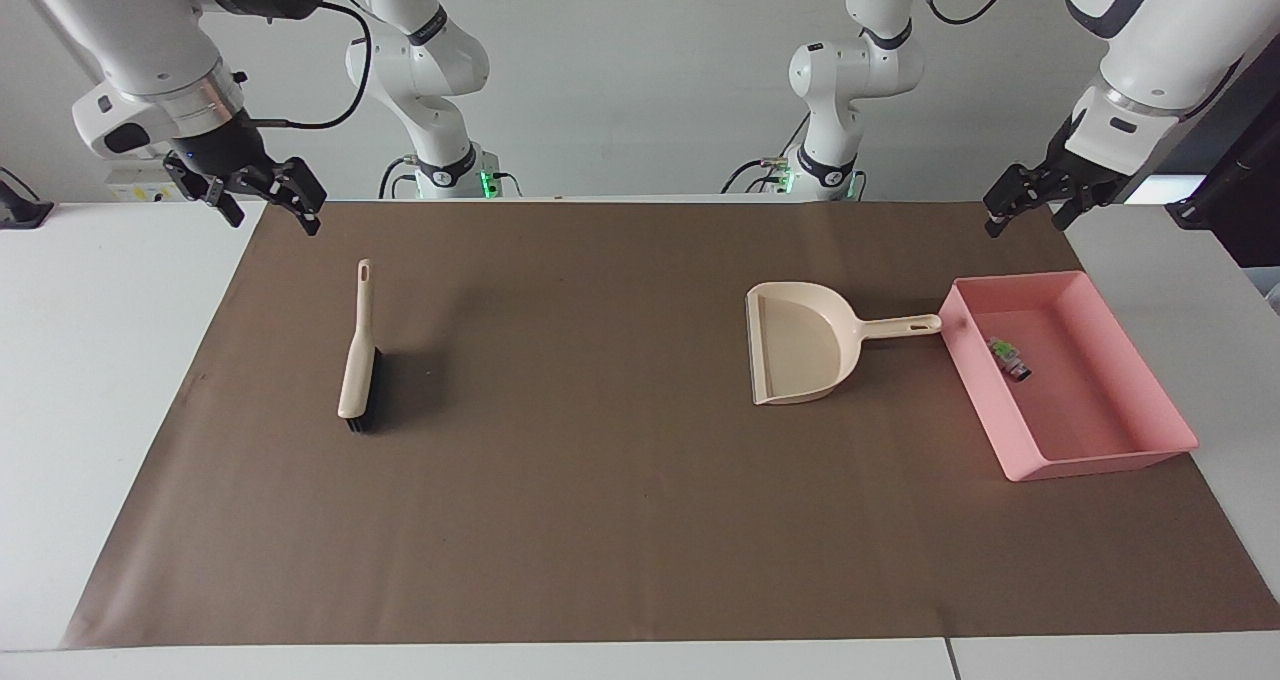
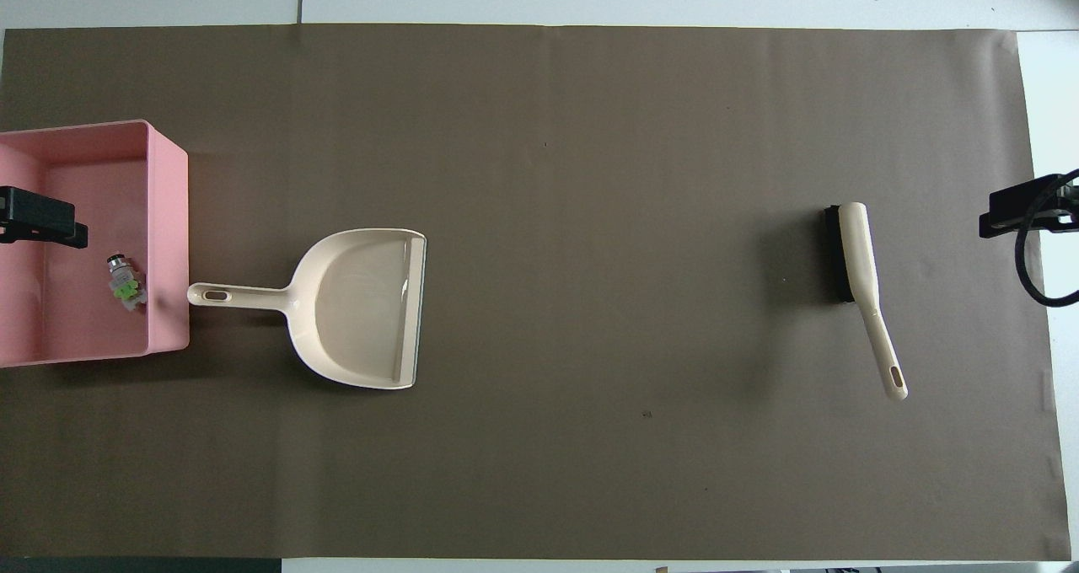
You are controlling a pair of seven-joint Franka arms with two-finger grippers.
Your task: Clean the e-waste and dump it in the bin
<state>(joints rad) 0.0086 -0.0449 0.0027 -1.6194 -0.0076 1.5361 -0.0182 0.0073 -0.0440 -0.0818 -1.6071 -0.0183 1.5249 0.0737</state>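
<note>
The left gripper [image 1: 1026, 209] is hanging in the air over the side of the pink bin at the left arm's end of the table [image 1: 110, 380]. Its fingers are spread apart and holding nothing. The pink bin [image 1: 1160, 400] is sitting on the mat, roughly under this gripper, and nothing of the gripper is touching it. Two tiny pieces of e-waste [image 1: 1008, 357] are lying close together on the bin's floor: a white-and-green bit and a dark stubby one.

Just beside the bin, toward the middle of the mat, a beige dustpan [image 1: 800, 345] is lying flat with its handle pointing at the bin's wall, the tip just short of it, and its wide mouth facing the right arm's end.

The right gripper [image 1: 266, 200] is hanging over the mat at the right arm's end, its fingers also spread and empty. A beige hand brush [image 1: 357, 355] with black bristles is lying on the mat near that end, its handle pointing toward the robots, well apart from the dustpan.
</note>
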